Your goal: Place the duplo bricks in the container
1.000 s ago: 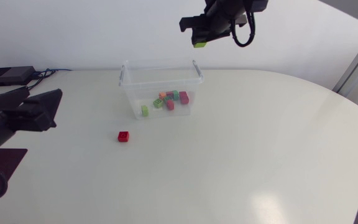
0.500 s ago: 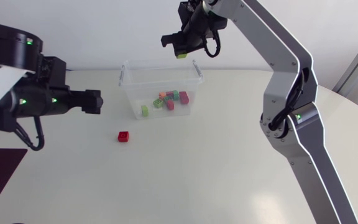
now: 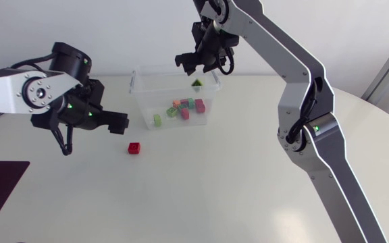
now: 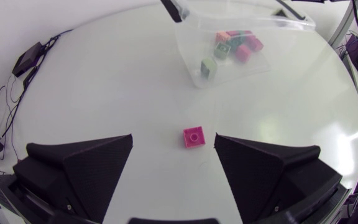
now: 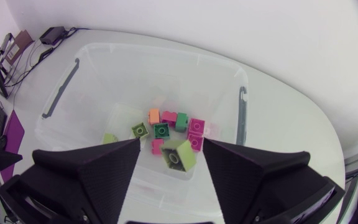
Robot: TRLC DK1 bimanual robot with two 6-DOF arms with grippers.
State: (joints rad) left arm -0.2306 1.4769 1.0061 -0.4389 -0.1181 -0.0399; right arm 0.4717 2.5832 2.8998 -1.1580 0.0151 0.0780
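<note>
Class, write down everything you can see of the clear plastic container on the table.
The clear plastic container is a rectangular, lidless tub with see-through walls and a grey clip on each short side. It stands upright on the white table, near its far edge. Small coloured duplo bricks lie on its floor; a lime-green brick is in its opening, under the open right gripper, which does not touch it.

White table (image 3: 248,169), clear container (image 3: 142,108) (bricks (image 3: 184,108) inside), red brick (image 3: 134,148) nearby
</note>
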